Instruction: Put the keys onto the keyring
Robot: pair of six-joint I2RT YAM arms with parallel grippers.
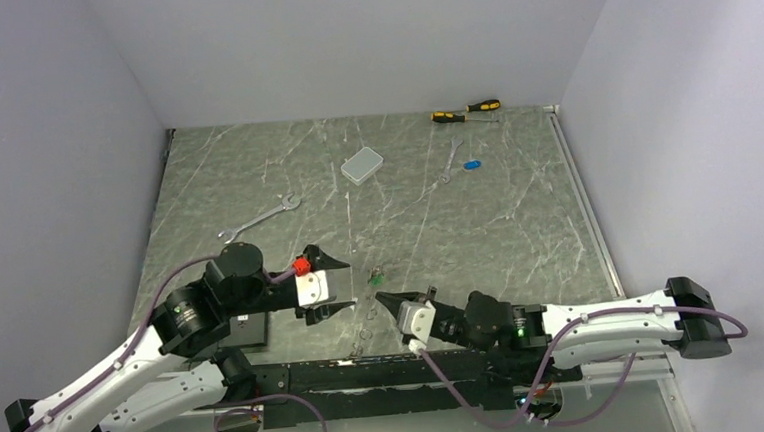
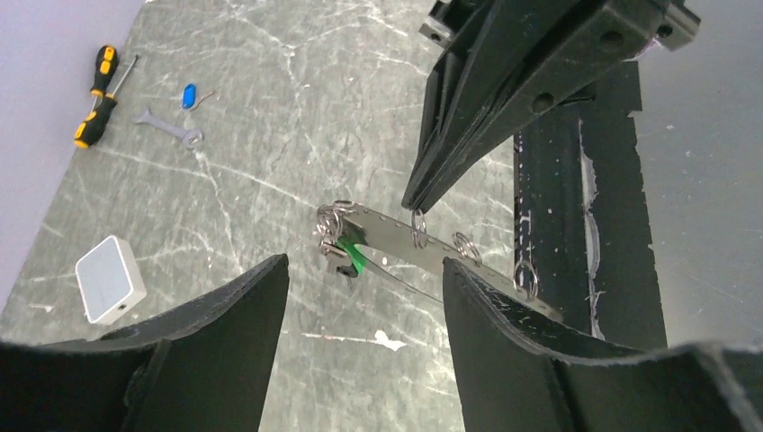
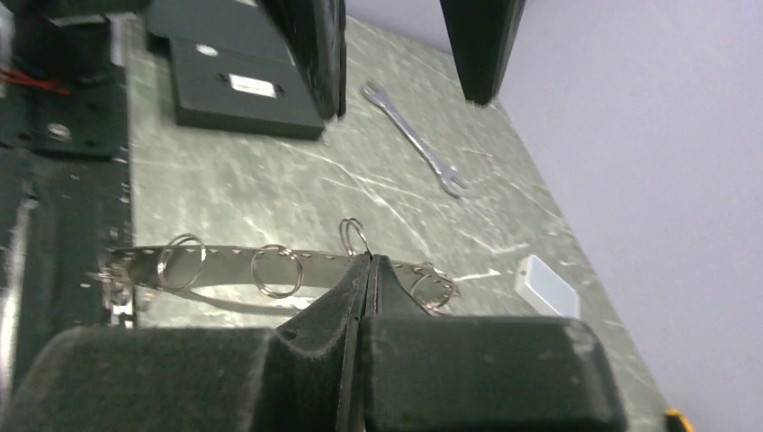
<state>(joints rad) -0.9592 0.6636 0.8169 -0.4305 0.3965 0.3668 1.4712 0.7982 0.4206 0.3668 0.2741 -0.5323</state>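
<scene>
Threading is in hand. The right tool (image 3: 369, 263) is clamped on the keyring (image 3: 225, 259), and the left tool (image 2: 364, 270) faces it, wide and empty. A green key (image 2: 353, 256) sits at the ring's end just ahead. The blue key (image 2: 189, 94) lies well beyond, but the next move probably needs just a short reach to the keyring.

Two screwdrivers (image 1: 447, 118), two wrenches (image 1: 258, 220), one grey box (image 1: 362, 164), one keyring (image 2: 396, 236), one green key (image 2: 353, 256), one blue key (image 1: 471, 165).

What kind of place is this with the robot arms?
Probably a robot practice booth in a lab: plain white walls box in a marbled table, two robot arms are bolted at its edge, and screwdrivers and a wrench lie on it.
</scene>
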